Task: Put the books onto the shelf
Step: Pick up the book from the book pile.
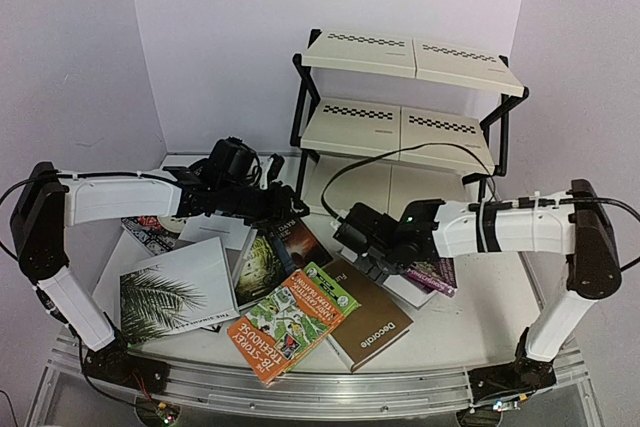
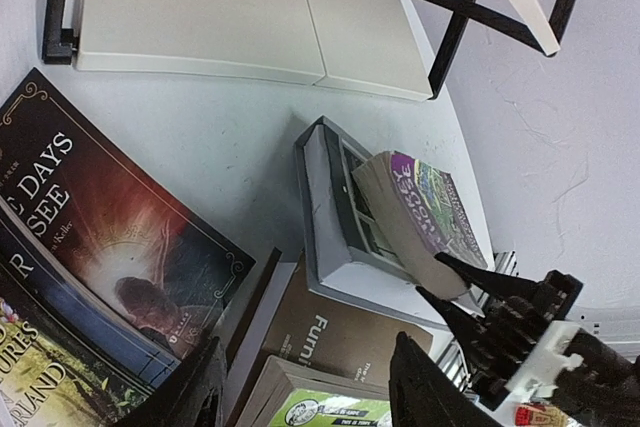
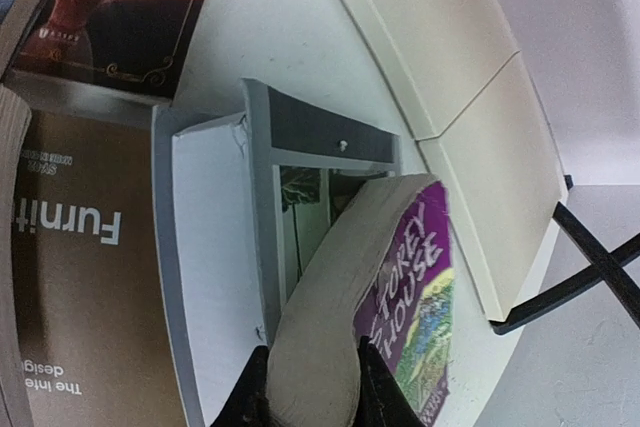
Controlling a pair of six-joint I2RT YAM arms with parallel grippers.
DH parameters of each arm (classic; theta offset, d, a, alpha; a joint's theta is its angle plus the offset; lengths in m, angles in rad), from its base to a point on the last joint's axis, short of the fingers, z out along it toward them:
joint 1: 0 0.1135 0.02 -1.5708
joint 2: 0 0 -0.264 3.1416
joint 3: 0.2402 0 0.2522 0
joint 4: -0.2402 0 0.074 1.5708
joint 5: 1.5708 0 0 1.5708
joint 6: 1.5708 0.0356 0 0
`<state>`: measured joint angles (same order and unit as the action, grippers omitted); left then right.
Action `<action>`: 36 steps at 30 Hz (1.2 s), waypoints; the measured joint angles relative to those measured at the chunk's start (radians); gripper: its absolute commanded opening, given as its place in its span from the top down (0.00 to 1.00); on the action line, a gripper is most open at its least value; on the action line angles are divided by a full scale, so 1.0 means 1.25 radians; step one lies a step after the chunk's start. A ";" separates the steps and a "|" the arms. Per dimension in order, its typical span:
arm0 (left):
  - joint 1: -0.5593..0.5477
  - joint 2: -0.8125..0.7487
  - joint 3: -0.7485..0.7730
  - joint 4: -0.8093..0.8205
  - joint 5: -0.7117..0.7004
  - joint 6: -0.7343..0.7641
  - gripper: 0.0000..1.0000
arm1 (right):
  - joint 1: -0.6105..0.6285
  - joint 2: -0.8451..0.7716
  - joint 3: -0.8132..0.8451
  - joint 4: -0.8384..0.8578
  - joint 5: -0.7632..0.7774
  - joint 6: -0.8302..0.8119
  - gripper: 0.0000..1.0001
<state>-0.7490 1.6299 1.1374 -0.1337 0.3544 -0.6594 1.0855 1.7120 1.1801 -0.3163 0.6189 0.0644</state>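
White counter (image 1: pixel 455 342) under pale walls carries the scattered books, and the shelf (image 1: pixel 360 129) stands at the upper centre of the top view. I see no book on its tiers there.

The right end effector (image 3: pixel 310 387) is clenched on the page edge of the purple book (image 3: pixel 405 292), at the centre right of the top view. This book lies tilted across the grey book (image 3: pixel 205 247) and touches it. The left end effector (image 2: pixel 305 392) is released and grasps nothing. It hangs over the dark book (image 2: pixel 100 217) and the brown book (image 2: pixel 340 332). The palm book (image 1: pixel 165 292) and the orange book (image 1: pixel 285 332) lie flat at the lower left.

I judge that the step in hand is the pick of the purple book, and that the task is near its beginning. The next move, I think, calls for lifting this book clear of the grey one, carrying it toward the shelf, and turning it so it passes between the black posts onto a tier. The grip holds only one edge, so the book may swing or slip, and a slow lift seems wise.
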 measured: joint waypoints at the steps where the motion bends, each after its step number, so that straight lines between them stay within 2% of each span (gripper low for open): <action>1: 0.000 0.000 0.000 0.000 0.001 0.000 0.43 | 0.000 0.012 0.002 -0.002 -0.009 0.001 0.94; 12: 0.000 0.000 0.000 0.000 0.007 -0.003 0.43 | -0.002 0.031 0.014 -0.011 -0.053 0.010 0.82; 15: 0.000 0.000 -0.001 0.000 0.007 -0.003 0.43 | -0.002 0.031 0.014 -0.010 -0.056 0.013 0.76; 17: 0.000 0.000 -0.001 0.000 0.007 -0.003 0.43 | -0.003 0.031 0.014 -0.010 -0.060 0.018 0.65; 18: 0.000 0.000 -0.001 0.000 0.007 -0.003 0.43 | -0.003 0.031 0.014 -0.009 -0.066 0.023 0.64; 21: 0.000 0.000 -0.001 0.000 0.007 -0.003 0.43 | -0.004 0.031 0.014 -0.004 -0.094 0.043 0.64; 24: 0.000 0.000 -0.004 0.001 0.007 -0.003 0.43 | -0.005 0.031 0.017 -0.004 -0.107 0.055 0.76; 25: 0.000 0.000 -0.006 0.001 0.007 -0.003 0.43 | -0.006 0.031 0.019 -0.004 -0.110 0.056 0.74; 27: 0.000 0.000 -0.012 0.000 0.007 -0.003 0.43 | -0.007 0.031 0.024 -0.004 -0.110 0.058 0.61; 31: 0.000 0.000 -0.018 0.000 0.007 -0.003 0.43 | -0.007 0.031 0.025 0.001 -0.134 0.069 0.57; 34: 0.000 0.000 -0.020 0.001 0.007 -0.003 0.43 | -0.008 0.031 0.026 0.001 -0.145 0.075 0.63; 36: 0.000 0.000 -0.022 0.000 0.007 -0.003 0.43 | -0.008 0.030 0.026 0.002 -0.146 0.076 0.73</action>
<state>-0.7490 1.6297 1.1103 -0.1333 0.3632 -0.6636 1.0760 1.7493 1.2131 -0.3140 0.4360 0.1598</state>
